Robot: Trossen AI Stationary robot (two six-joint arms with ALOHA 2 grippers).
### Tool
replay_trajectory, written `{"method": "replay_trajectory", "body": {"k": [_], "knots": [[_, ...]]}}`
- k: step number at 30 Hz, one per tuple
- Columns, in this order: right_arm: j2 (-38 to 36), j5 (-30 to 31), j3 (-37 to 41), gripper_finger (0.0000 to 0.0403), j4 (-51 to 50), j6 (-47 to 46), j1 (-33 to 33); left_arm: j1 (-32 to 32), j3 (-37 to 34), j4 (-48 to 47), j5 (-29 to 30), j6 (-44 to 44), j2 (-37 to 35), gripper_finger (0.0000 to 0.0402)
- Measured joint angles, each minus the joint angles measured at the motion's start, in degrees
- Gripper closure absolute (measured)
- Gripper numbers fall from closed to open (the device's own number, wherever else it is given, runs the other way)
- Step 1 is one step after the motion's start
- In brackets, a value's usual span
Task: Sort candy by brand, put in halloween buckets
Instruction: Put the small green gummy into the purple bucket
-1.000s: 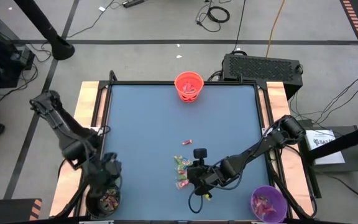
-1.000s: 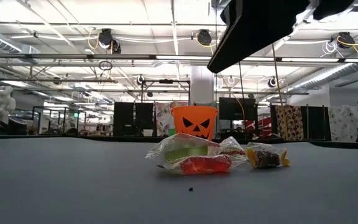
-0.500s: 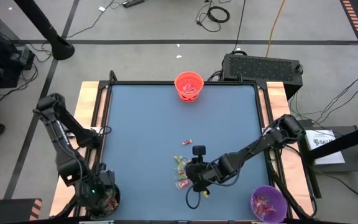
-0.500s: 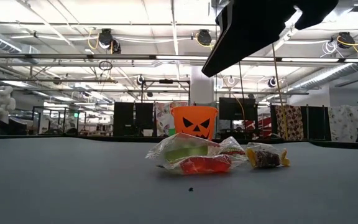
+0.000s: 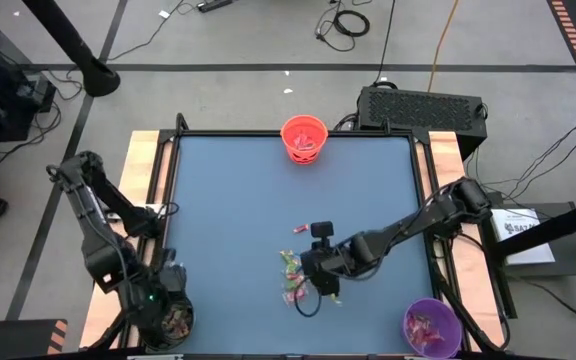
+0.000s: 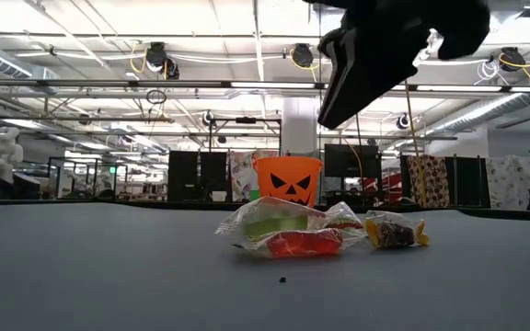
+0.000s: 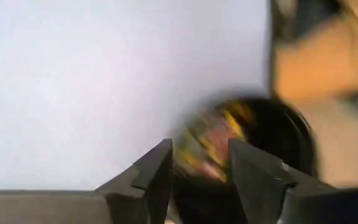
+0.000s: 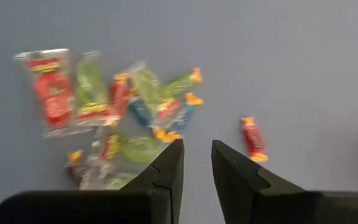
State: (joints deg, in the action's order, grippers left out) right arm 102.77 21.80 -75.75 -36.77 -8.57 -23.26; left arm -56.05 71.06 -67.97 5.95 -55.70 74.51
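Observation:
A pile of candy (image 5: 292, 276) in red, green and blue wrappers lies on the blue table near its middle (image 8: 117, 106) (image 6: 293, 230). One red candy (image 5: 301, 229) lies apart (image 8: 252, 138). My right gripper (image 8: 197, 165) hovers above the table just right of the pile (image 5: 318, 280), narrowly open and empty. My left gripper (image 7: 197, 165) hangs open over the black bucket (image 5: 171, 320) at the near left corner; candy (image 7: 210, 134) lies inside the bucket. The orange bucket (image 5: 304, 138) stands at the far edge and the purple bucket (image 5: 431, 326) at the near right.
Bare table lies between the pile and the orange bucket and along the left half (image 5: 228, 220). A raised frame (image 5: 173, 170) borders the table. Cables and a dark box (image 5: 423, 105) sit on the floor beyond the far edge.
My right gripper has gone a little toward the far edge, beside the candy pile, and has tipped. My left gripper has stayed above the black bucket. The candy on the table has not moved.

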Motion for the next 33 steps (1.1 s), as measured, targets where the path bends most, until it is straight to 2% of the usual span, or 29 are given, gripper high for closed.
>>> {"method": "replay_trajectory", "body": {"k": [3, 7, 9, 10, 15, 23, 28, 33], "knots": [[-0.4, -5.7, 0.0, 0.0328, 0.1, 2.7, 2.0, 2.6, 3.0, -2.2, 14.3, 9.7, -0.3, 0.0248], [-0.2, -11.0, 0.0, 0.0327, 1.4, 3.3, 4.6, 5.8, 3.3, -1.4, 39.3, 22.2, -0.5, 0.0249], [-0.1, -13.5, 0.7, 0.0327, 5.5, 2.8, 5.4, 8.4, 3.3, -1.5, 47.0, 24.9, -0.5, 0.0249], [-0.1, -15.2, 1.6, 0.0327, 8.5, 3.2, 5.6, 10.0, 3.3, -1.5, 48.5, 25.5, -0.5, 0.0249], [0.0, -17.7, 7.9, 0.0327, 23.9, 7.2, 5.7, 17.8, 3.3, -1.6, 45.3, 26.1, -0.5, 0.0249], [0.0, -17.3, 13.8, 0.0320, 31.7, 7.6, 7.5, 23.8, 2.9, 0.3, 44.9, 26.1, 0.8, 0.0249], [0.0, -14.6, 17.3, 0.0279, 38.0, 6.7, 7.4, 25.7, -1.5, 9.9, 43.6, 34.4, 1.2, 0.0249], [0.0, -12.7, 19.7, 0.0233, 37.9, 2.6, 7.5, 28.3, -5.9, 18.2, 36.2, 43.4, 1.2, 0.0249]]}}
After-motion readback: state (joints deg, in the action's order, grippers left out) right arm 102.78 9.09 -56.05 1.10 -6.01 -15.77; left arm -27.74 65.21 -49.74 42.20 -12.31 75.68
